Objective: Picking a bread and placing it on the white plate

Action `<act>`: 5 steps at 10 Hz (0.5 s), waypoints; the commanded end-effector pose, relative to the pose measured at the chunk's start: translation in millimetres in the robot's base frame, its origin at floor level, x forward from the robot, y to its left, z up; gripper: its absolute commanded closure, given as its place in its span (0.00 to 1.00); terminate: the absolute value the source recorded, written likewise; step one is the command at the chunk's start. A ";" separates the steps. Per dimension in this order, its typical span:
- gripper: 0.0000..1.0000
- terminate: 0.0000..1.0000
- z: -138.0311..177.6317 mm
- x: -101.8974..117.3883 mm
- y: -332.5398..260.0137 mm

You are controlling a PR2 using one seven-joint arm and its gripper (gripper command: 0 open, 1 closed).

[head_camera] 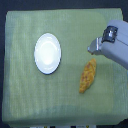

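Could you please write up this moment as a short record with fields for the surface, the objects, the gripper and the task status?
surface: green cloth covering the table
plate: white plate, oval, bare, toward the exterior view's left
bread: bread, golden-brown, lying on the cloth to the exterior view's right of the plate, apart from it
gripper: gripper, entering from the exterior view's right, just above the bread's upper end; open or shut cannot be told
task status: bread not yet on the plate
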State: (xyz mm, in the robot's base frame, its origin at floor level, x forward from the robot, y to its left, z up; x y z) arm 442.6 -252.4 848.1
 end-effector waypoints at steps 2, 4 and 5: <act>0.00 0.00 -53.6 -16.1 20.7; 0.00 0.00 -62.0 -20.0 19.7; 0.00 0.00 -70.5 -24.5 21.5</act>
State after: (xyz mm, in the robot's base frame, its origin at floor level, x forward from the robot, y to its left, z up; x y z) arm 426.1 -233.7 808.8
